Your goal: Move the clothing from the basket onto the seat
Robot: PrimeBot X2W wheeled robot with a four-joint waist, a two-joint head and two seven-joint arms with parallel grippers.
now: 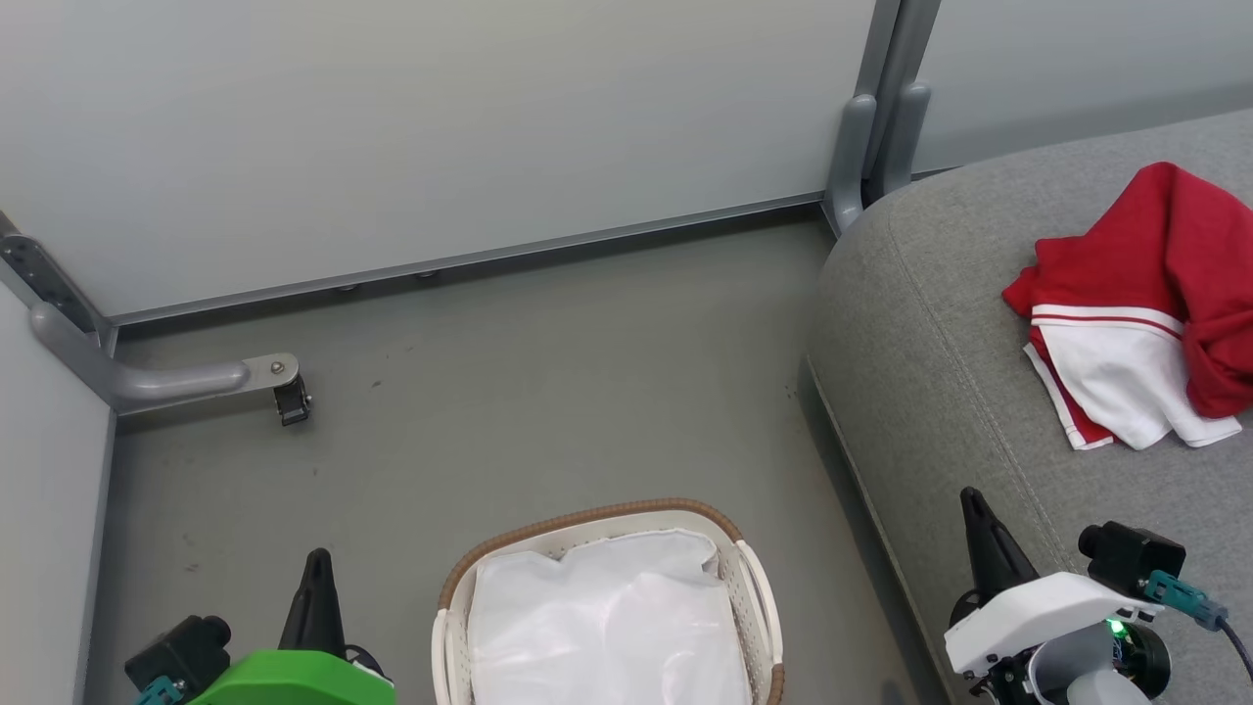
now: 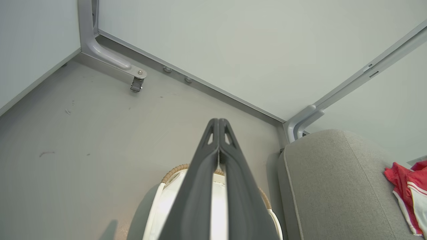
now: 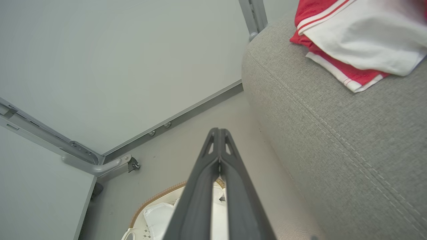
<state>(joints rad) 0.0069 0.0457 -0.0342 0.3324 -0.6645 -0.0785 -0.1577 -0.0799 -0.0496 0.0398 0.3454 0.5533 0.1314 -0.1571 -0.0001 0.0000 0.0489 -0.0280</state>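
Clothing [image 1: 1155, 294], red with white panels, lies crumpled on the grey seat [image 1: 940, 392] at 2 o'clock in the head view. It is well apart from the right gripper [image 1: 972, 501], at that gripper's 1 o'clock. Both grippers are clenched on nothing; the left gripper [image 1: 318, 560] sits at 7 o'clock. The basket [image 1: 587, 517] at 6 o'clock holds a white liner [image 1: 607, 627]. The right wrist view brings the striped hem [image 3: 333, 71] close.
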